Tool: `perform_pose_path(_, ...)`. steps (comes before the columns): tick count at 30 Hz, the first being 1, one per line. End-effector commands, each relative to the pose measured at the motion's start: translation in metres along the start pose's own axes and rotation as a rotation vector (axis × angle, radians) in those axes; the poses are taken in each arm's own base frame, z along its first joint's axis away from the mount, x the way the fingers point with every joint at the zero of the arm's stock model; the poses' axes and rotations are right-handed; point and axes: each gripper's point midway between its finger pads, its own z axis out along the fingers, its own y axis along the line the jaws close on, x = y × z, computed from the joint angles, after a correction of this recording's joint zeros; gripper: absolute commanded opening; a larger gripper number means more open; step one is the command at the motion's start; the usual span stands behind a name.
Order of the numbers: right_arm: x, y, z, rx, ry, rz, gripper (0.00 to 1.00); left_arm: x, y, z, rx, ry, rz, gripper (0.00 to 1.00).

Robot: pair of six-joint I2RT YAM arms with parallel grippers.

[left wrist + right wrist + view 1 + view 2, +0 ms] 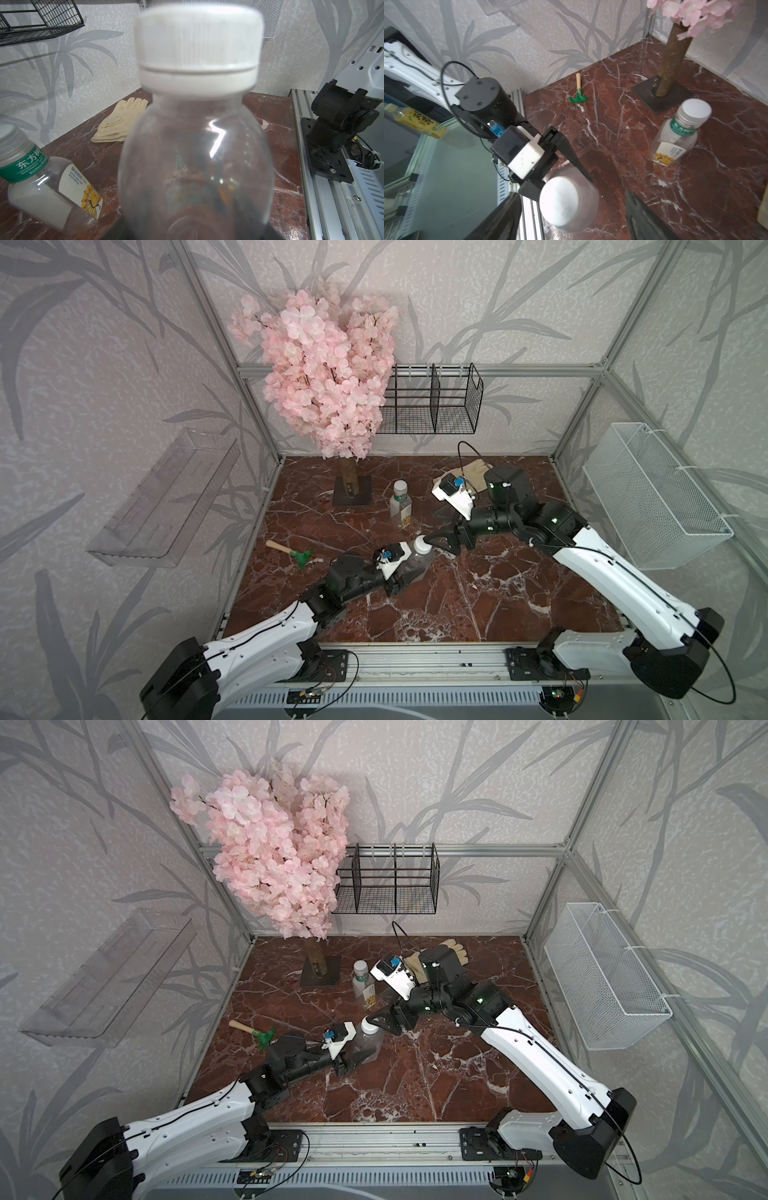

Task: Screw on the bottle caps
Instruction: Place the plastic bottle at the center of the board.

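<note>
a dark red marble table (498, 593) fills the floor of a cage with grey leaf-patterned walls. a tall pink blossom tree (324, 373) stands on a flat square base at the back, toward the left side. a white wire basket (652, 497) hangs on the right wall, a black wire basket (432, 406) on the back wall, and a clear plastic shelf (166, 497) on the left wall. a pale yellow glove (453, 952) lies flat near the back edge of the table, partly hidden behind the right arm.

near the middle, the left gripper (405, 574) is clamped around the body of the round bottle (417, 560), holding it tilted off the table with its neck toward the right arm. the right gripper (435, 542) is spread wide, one finger on each side of the bottle's top, neither touching it in the right wrist view.

the green-band bottle (401, 508) stands upright by itself on the table, between the tree's base and the right arm. a small green rake (291, 551) with a wooden handle lies on the left side of the table.

the cap of the round bottle (197, 47) sits on its neck. the cap of the green-band bottle (695, 110) sits on top of that bottle.
</note>
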Motion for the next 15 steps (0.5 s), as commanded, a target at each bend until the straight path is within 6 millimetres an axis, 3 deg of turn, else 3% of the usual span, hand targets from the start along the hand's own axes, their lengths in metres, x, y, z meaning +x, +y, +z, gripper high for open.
perform_pose_path(1,-0.004,0.015,0.002,-0.096,-0.039,-0.045,0.84,-0.019,-0.002,-0.001,0.01,-0.06,0.031,0.61)
perform_pose_path(11,0.019,0.004,0.018,-0.09,0.003,-0.066,0.85,-0.02,-0.002,-0.001,0.012,-0.06,0.032,0.61)
perform_pose_path(15,0.02,0.006,0.02,-0.112,-0.01,-0.068,0.8,-0.019,-0.001,-0.001,0.009,-0.059,0.032,0.61)
